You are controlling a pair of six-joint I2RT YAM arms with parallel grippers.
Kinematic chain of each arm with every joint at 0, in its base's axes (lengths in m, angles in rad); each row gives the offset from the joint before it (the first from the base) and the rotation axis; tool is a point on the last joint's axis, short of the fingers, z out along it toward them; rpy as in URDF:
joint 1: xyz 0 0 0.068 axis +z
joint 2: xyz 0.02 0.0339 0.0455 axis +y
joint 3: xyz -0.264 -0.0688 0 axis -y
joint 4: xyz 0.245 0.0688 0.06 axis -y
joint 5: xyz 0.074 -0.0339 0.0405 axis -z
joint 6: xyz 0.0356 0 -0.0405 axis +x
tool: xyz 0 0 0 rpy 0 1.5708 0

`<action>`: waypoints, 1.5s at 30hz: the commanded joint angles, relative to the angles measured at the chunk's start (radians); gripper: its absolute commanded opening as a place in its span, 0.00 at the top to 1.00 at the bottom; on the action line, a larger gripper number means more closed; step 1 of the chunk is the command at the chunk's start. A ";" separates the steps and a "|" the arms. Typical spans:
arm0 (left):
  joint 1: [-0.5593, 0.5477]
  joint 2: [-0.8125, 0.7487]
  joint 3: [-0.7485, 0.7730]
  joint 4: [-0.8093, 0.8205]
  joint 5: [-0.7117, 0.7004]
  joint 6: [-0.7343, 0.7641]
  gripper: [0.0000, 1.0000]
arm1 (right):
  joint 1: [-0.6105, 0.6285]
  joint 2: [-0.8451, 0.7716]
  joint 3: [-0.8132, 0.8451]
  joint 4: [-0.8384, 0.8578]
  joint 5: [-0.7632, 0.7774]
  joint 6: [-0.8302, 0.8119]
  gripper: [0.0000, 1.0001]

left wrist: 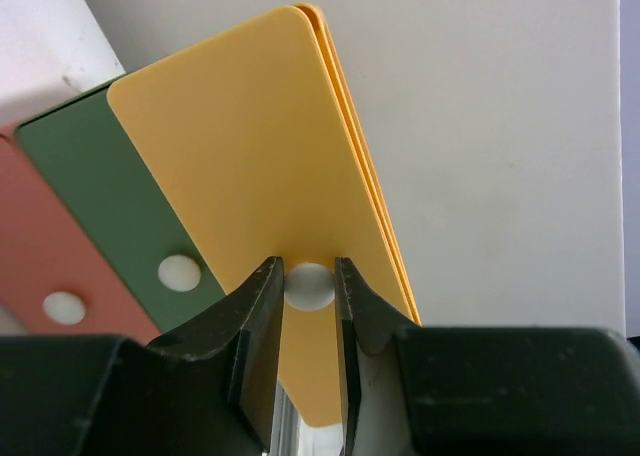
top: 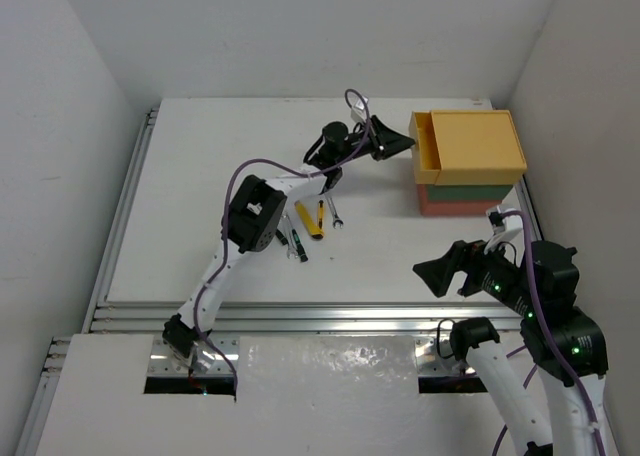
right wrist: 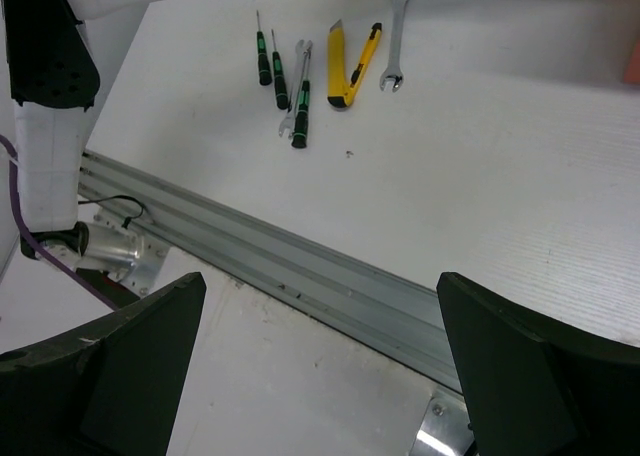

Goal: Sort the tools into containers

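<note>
Left wrist view: left gripper (left wrist: 310, 311) is clamped on yellow drawer (left wrist: 250, 156) front; slippage is risked if pulled askew. Right gripper (right wrist: 320, 376) is spread wide, empty.

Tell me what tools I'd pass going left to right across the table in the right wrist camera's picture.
Green-handled screwdriver, second green-handled screwdriver, silver wrench, third green-handled screwdriver, yellow cutter, slim yellow-and-black tool, silver wrench.

The left end effector (left wrist: 309, 276) pinches the yellow tray (left wrist: 250, 146) by its white knob (left wrist: 310, 287), beside the green tray (left wrist: 105, 191) and red tray (left wrist: 35, 246).
</note>
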 commanded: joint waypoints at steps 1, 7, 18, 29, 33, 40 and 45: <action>0.037 -0.090 -0.035 0.054 0.012 0.017 1.00 | -0.001 0.004 -0.012 0.047 -0.022 0.016 0.01; 0.054 -0.142 -0.114 0.082 0.023 0.025 1.00 | -0.001 0.008 -0.025 0.058 -0.033 0.024 0.01; 0.091 -0.415 -0.441 0.076 -0.037 0.095 0.23 | -0.001 0.103 -0.087 0.128 -0.062 0.047 0.01; 0.201 -0.978 -0.544 -1.002 -0.639 0.511 0.00 | 0.100 0.470 -0.119 0.433 0.022 0.118 0.06; 0.205 -1.222 -0.662 -1.217 -0.833 0.528 0.00 | 0.375 0.735 -0.003 0.499 0.345 0.075 0.12; 0.201 -1.778 -1.059 -1.270 -0.813 0.634 0.00 | 0.529 1.328 0.329 0.522 0.528 -0.051 0.35; 0.201 -1.944 -1.163 -1.357 -0.848 0.802 0.00 | 0.557 1.591 0.598 0.463 0.521 -0.128 0.43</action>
